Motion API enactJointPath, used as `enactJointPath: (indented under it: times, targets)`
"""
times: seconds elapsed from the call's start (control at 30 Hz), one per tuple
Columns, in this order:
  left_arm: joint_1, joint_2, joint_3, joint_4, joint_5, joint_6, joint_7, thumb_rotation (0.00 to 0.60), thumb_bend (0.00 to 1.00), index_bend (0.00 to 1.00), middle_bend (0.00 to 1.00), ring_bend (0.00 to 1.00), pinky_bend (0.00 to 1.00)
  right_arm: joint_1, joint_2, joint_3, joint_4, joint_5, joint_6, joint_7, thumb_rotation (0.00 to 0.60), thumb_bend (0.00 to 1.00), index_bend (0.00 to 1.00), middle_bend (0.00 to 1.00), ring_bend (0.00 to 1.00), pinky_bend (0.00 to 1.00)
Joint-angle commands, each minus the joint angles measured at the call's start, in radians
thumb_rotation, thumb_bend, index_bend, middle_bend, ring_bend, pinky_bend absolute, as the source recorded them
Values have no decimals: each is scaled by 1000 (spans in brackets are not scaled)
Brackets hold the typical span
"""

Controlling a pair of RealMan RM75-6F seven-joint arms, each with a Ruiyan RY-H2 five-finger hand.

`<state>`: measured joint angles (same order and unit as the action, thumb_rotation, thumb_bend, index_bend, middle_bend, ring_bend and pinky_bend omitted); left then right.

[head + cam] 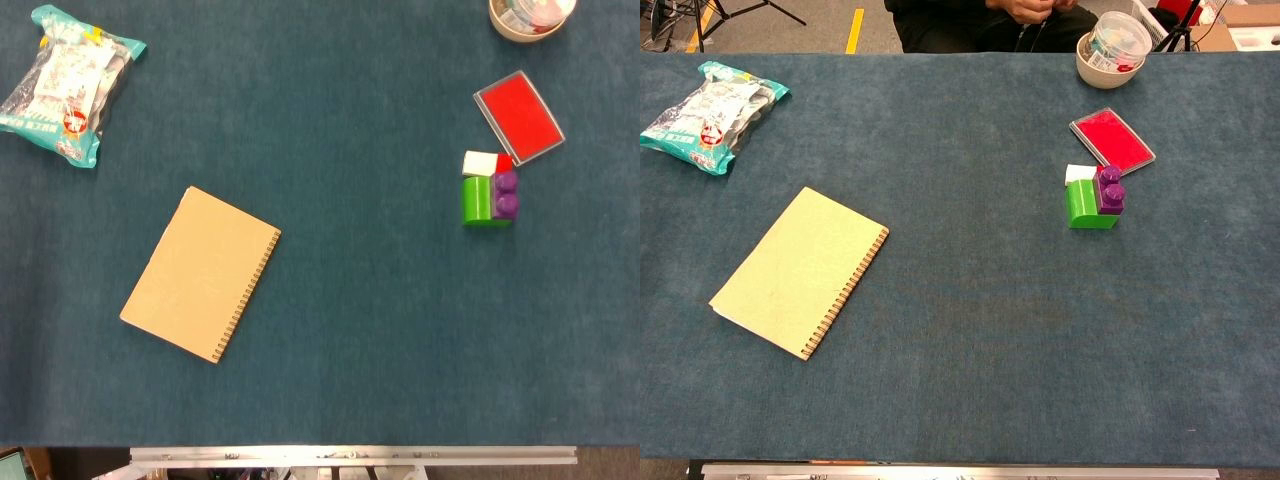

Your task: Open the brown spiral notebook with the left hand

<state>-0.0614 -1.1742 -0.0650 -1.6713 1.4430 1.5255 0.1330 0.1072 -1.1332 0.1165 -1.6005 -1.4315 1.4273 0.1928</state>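
The brown spiral notebook [201, 274] lies closed and flat on the left of the blue counter [350, 330], spiral edge to the right. Neither hand shows in either view, so their state cannot be told.

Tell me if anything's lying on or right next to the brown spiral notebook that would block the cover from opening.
Nothing visible does. The closed brown spiral notebook lies alone on the blue cloth table, spiral on its right edge. The teal snack packet sits well apart, far-left. Neither hand is in view.
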Motion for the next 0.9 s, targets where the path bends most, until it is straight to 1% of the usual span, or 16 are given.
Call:
enactJointPath:
  times: [0.03, 0.2, 0.33, 0.5, 0.63, 0.7, 0.77, 0.8, 0.83, 0.87, 0.9]
  targets:
    - [-1, 2, 1, -3, -1, -5, 0, 600, 444, 146, 52, 0, 2, 0, 0, 1, 1, 1, 0, 0, 600, 533, 382, 369, 277, 367]
    - [-12, 16, 1, -18, 2, -26, -20, 600, 444, 146, 52, 0, 2, 1, -1, 3, 5, 3, 2, 2, 600, 532, 382, 369, 277, 368]
    - [-26, 36, 3, -29, 11, -55, -65, 600, 444, 146, 57, 1, 2, 0, 0, 7, 6, 4, 7, 4, 600, 532, 381, 369, 277, 367]
    - [-59, 65, 10, -31, 28, -114, -120, 600, 440, 146, 82, 8, 1, 2, 2, 8, 6, 5, 6, 2, 600, 532, 382, 369, 277, 367]
    - [-83, 80, 11, -30, 31, -155, -156, 600, 415, 149, 95, 13, 2, 2, 3, 7, 5, 6, 4, 1, 600, 532, 381, 369, 277, 368]
    - [-95, 83, 10, -28, 31, -174, -176, 600, 400, 151, 121, 29, 2, 1, 3, 8, 5, 6, 6, 2, 600, 532, 381, 369, 277, 367]
    - [-109, 85, 9, -24, 29, -197, -192, 592, 383, 154, 156, 74, 2, 0, 4, 7, 6, 6, 7, 3, 600, 532, 382, 369, 277, 367]
    - [-115, 85, 8, -24, 25, -206, -200, 574, 375, 158, 168, 88, 2, 0, 5, 7, 7, 6, 7, 4, 600, 532, 382, 369, 277, 367]
    - [-121, 84, 6, -23, 22, -217, -207, 502, 359, 175, 197, 103, 2, 0, 5, 7, 7, 6, 8, 5, 600, 532, 382, 369, 277, 367]
    - [-130, 85, 5, -21, 17, -233, -217, 408, 344, 199, 229, 114, 2, -1, 6, 7, 7, 6, 8, 6, 600, 532, 381, 369, 276, 367]
    - [-138, 85, 4, -20, 14, -246, -225, 358, 337, 213, 245, 120, 1, -1, 6, 7, 7, 6, 9, 6, 600, 532, 381, 369, 277, 367]
